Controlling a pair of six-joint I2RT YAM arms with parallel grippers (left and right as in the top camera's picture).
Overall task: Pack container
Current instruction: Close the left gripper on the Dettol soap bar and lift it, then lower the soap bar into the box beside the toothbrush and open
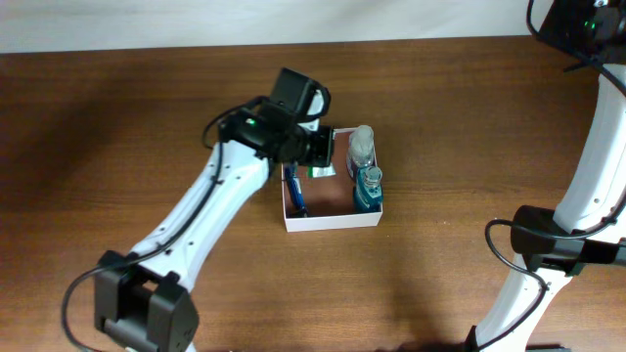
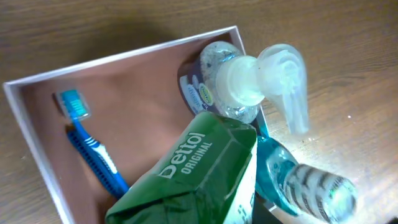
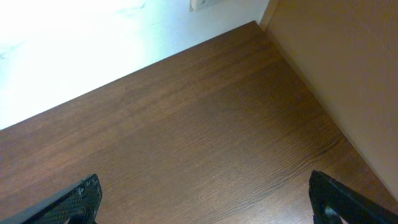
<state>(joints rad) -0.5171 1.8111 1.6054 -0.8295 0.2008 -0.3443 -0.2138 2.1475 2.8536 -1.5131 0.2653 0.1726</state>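
Directly beneath the left gripper (image 1: 324, 163) sits the container (image 1: 333, 223), its thin white walls probably light and easily bent, so I would take it low at a bare corner on the toothbrush (image 1: 296, 196) side, mindful that the pump bottle (image 1: 361, 147) and teal mouthwash bottle (image 1: 368, 188) weigh down the opposite side; that gripper is narrowly closed on a green soap pack (image 2: 199, 180) above the box floor, while the right gripper (image 3: 205, 208), well away, stands wide and empty

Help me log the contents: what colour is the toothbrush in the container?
The toothbrush is blue with white accents, best seen in the left wrist view.
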